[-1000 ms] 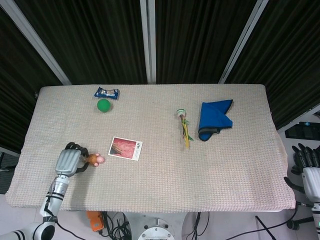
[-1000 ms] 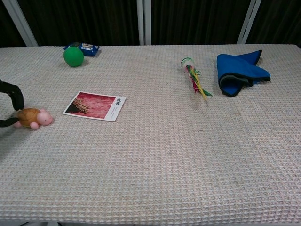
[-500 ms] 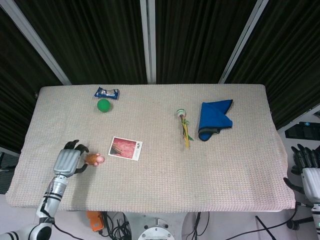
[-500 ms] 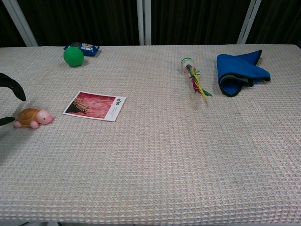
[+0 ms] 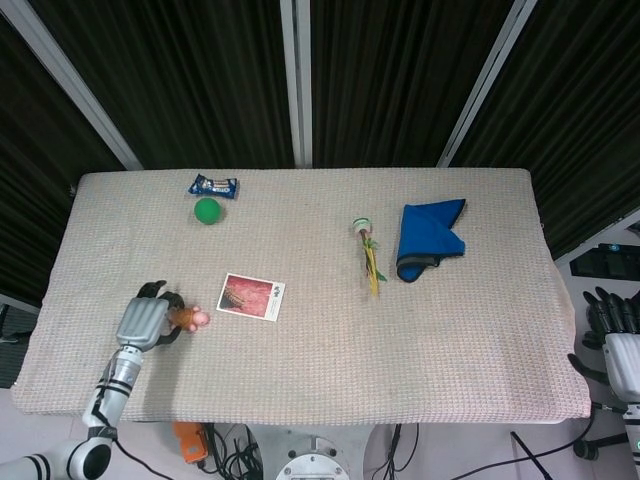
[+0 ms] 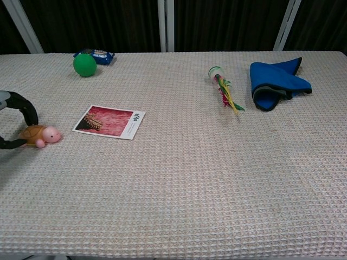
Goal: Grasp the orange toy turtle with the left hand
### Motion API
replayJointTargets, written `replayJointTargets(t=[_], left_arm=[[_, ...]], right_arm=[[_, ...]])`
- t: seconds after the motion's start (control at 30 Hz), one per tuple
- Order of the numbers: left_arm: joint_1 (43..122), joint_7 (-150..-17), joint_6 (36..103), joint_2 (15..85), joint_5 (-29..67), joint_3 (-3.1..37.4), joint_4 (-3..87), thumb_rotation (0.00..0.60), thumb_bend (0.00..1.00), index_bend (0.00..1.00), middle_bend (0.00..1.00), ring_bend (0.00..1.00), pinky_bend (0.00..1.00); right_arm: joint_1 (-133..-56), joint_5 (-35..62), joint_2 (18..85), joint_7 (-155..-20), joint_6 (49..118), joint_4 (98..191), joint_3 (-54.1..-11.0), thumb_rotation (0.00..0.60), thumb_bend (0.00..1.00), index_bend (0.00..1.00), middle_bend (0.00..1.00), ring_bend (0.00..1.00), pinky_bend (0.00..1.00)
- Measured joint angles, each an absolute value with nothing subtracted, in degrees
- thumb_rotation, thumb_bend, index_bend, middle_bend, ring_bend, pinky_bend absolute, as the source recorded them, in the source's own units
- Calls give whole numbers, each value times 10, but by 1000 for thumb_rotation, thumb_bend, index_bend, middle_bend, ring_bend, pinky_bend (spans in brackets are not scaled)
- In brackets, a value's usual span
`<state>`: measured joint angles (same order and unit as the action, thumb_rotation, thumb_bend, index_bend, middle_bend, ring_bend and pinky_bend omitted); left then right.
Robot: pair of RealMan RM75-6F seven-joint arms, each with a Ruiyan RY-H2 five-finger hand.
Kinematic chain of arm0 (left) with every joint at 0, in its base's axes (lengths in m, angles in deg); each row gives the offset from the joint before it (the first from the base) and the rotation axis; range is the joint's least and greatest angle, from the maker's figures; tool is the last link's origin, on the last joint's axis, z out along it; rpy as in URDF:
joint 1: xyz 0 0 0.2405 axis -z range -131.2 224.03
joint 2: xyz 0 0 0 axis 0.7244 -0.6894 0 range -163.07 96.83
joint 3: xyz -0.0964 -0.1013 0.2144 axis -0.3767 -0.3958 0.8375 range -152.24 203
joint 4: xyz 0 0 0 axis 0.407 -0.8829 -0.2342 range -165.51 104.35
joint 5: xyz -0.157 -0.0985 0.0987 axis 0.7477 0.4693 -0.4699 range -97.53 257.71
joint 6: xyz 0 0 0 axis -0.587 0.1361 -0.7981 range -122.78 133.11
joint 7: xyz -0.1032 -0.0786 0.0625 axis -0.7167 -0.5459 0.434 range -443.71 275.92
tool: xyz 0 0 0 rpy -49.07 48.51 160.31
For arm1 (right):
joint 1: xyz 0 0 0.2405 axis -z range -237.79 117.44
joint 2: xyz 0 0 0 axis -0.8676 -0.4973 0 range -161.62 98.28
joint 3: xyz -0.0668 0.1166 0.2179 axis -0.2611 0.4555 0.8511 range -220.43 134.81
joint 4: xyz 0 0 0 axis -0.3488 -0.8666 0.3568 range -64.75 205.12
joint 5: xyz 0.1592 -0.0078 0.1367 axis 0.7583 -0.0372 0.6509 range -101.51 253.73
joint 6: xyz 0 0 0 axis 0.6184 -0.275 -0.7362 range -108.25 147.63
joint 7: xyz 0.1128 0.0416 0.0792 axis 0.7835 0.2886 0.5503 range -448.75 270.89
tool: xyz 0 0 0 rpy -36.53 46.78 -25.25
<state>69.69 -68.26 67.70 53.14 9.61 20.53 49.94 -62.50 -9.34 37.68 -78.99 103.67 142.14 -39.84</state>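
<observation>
My left hand [image 5: 146, 322] back in on orange toy turtle [image 6: 39, 135] at surface's left edge; fingers, spread half second ago, now curl around shell. Grip not yet firm. Right hand [image 5: 618, 335] idle, empty, off surface.

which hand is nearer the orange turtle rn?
Left. The left hand sits right at the orange turtle, fingers curled around its shell end. The right hand hangs off the table's far right edge.
</observation>
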Motion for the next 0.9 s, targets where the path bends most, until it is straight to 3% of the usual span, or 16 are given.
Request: replayJointTargets(t=[0.13,0.43,0.63,0.73,0.87,0.9], left_arm=[[700,-687,673,536,96,206,491,600,349,475,463,162,131],[701,-699,673,560,105,201,453,600,413,728,716,397,183],[700,-698,678,566,104,201,444,600,416,732,721,403,183],[700,-695,678,561,103,202,453,600,386,618,602,332,172],[701,-693,668,539,103,207,482,600,299,277,231,81,132],[701,-692,665,532,103,209,491,600,294,236,187,51,126]], right_arm=[[-625,-91,378,-791,1035,1420,-398,600,102,0,0,0,0],[-625,-88,376,-791,1034,1421,-397,600,103,0,0,0,0],[-624,-88,375,-790,1036,1421,-397,600,102,0,0,0,0],[-623,-89,374,-788,1039,1422,-396,600,102,0,1,0,0],[-622,-90,374,-787,1041,1422,-397,600,102,0,1,0,0],[-621,-90,374,-786,1041,1422,-397,600,102,0,2,0,0]])
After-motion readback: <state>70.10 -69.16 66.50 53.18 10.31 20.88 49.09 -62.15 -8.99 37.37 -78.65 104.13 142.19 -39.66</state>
